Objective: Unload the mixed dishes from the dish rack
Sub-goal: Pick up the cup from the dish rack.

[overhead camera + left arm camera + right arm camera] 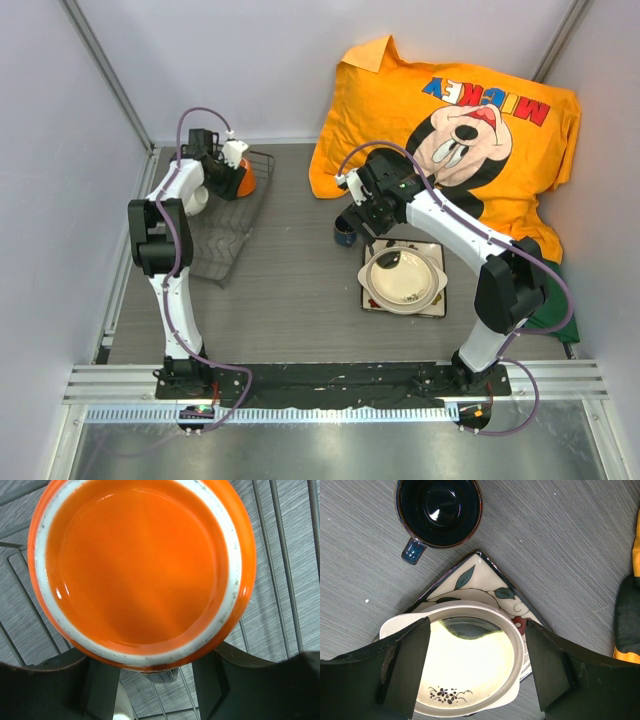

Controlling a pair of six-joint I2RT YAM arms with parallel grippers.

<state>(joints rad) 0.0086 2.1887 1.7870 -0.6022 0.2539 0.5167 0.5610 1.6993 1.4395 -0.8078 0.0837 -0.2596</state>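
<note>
The orange mug [244,181] sits bottom up at the far end of the dish rack [228,245]; its base [140,565] fills the left wrist view over the rack wires [280,555]. My left gripper [156,685] is open, its fingers [97,690] apart at the mug's near edge. A small white bowl [196,200] lies in the rack beside the arm. My right gripper [477,670] is open and empty above the cream bowl [470,665], which rests on the flowered square plate [485,582]. The dark-blue cup [439,511] stands upright beside the plate.
An orange Mickey shirt [450,110] covers the back right of the table. A dark green cloth [548,312] lies at the right edge by the right arm. Grey walls close in both sides.
</note>
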